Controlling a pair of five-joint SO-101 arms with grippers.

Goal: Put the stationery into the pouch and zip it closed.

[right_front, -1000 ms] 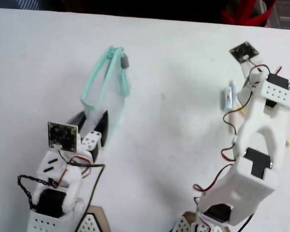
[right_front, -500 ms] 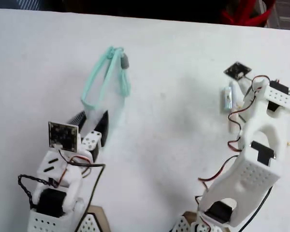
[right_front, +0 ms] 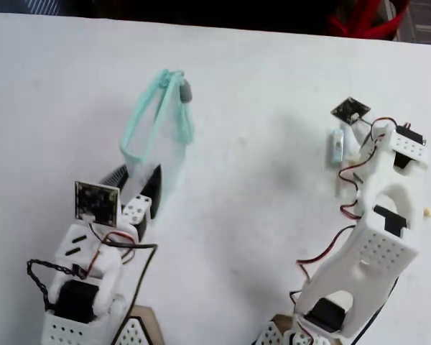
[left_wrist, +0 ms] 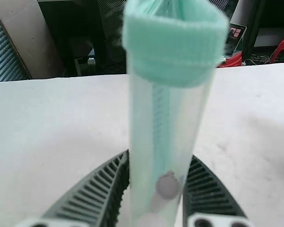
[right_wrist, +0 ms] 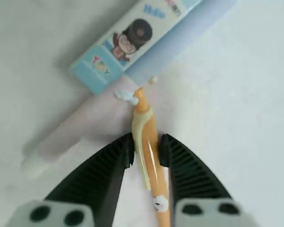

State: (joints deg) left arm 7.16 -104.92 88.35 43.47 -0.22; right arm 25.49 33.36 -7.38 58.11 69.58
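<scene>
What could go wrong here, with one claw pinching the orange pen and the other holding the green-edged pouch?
1. The right gripper pinches the thin pen at a single spot, so it might swivel or slip when lifted.
2. The pen's tip is close to the blue box, so lifting could nudge that aside.
3. The pouch in the left gripper is soft and its mouth looks narrow, so the pen could snag the rim.

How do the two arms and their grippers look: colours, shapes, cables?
The left arm and right arm are white plastic with black servo blocks. Red and black wires run along them. Each wrist carries a small circuit-board camera. The gripper fingers are black and ribbed.
</scene>
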